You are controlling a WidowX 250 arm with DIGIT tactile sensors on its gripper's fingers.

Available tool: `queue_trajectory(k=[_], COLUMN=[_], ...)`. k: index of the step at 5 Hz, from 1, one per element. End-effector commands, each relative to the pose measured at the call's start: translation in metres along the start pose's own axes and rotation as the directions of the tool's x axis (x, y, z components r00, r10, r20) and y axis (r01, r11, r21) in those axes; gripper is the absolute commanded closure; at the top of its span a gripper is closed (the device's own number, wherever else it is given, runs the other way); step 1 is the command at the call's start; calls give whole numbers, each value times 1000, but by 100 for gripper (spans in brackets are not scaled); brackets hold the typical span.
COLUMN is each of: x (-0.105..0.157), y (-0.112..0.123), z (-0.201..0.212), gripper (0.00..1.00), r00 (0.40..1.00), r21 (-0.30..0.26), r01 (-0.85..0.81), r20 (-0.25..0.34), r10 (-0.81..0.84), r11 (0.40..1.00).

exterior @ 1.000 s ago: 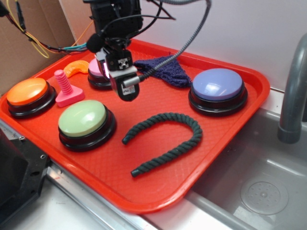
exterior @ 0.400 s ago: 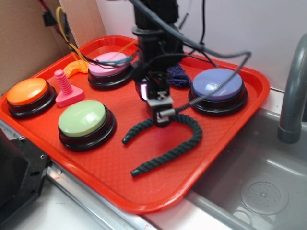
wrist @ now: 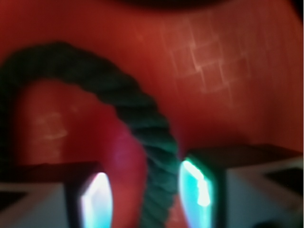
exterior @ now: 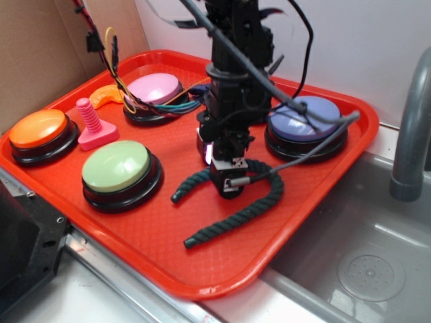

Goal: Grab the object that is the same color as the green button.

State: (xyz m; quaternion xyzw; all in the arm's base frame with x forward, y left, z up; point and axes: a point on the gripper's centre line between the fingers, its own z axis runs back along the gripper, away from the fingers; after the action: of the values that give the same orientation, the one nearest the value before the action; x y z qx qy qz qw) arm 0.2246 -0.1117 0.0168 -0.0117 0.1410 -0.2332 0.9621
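Right now your gripper (exterior: 229, 186) is down at the top of the bend of the dark green rope (exterior: 259, 205), which lies in a U on the red tray (exterior: 155, 249) toward its near right part, between the green button (exterior: 118, 168) and the purple button (exterior: 306, 121). From the wrist view you can see the rope (wrist: 137, 118) running down between the two fingers (wrist: 199, 185), with the jaws spread: a gap shows on each side of the strand, though the right finger sits very close to it and the blur keeps you from telling whether it touches. The rope's two ends point toward the tray's near edge, one just beside the green button, the other closer to the near rim.

Along the tray's left edge you have the orange button (exterior: 40, 131), with a pink screw-shaped toy (exterior: 93, 126) next to it. At the far left corner lies an orange curved piece (exterior: 108, 96), and the pink button (exterior: 156, 91) sits just right of it, with loose wires draped over it. A bit of dark blue cloth (exterior: 196, 91) peeks out behind the arm. Off the tray's right edge you see a steel sink (exterior: 363, 262) and a grey faucet (exterior: 411, 128).
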Motion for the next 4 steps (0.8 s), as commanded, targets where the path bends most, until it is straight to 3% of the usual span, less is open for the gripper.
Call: queue_trajectory(k=[1,2,3,4], x=[-3,-11,-39,-78], y=[0,-2,-13,-4], z=[-21,-16,27,65], gripper=[100,100,100,100], r00=[999,999,995,956], r21=[20,35,-44,-179], r01=[0,7,-66,-151], r20=[-50,-35,68,224], r10=[1,-6,68,190], r11=[1000,999,997,972])
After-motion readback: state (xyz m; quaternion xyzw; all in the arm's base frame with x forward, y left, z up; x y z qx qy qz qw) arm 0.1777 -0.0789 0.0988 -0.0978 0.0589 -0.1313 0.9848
